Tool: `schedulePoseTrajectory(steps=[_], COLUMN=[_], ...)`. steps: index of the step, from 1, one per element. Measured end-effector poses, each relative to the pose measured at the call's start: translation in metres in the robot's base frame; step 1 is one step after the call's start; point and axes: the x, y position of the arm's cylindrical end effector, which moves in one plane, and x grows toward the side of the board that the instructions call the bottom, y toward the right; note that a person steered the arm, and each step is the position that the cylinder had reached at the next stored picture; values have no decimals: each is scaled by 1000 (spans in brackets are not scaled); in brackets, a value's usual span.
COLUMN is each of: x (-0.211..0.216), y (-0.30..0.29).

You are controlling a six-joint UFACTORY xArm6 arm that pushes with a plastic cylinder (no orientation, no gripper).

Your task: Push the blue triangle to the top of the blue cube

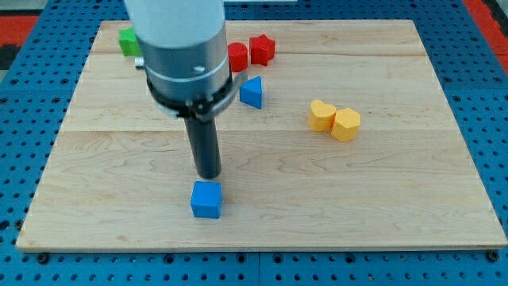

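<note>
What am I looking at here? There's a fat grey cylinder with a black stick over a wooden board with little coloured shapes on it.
The grey cylinder is the end of a robot arm. It has no hand and holds nothing; it ends in a dark rod, and my tip slides along the wooden board to push blocks. There is one camera picture, looking down at the board from in front. My tip sits just above the blue cube. The blue triangle lies farther toward the view's top. Near it are two red blocks, one partly hidden, a green block at top left, and two touching yellow blocks at right.
</note>
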Motion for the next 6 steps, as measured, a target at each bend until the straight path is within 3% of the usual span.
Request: schedulePoseTrajectory(steps=[1, 2, 3, 4, 5, 6], x=[-76, -98, -124, -169, -115, -86], y=[16, 94, 112, 88, 17, 15])
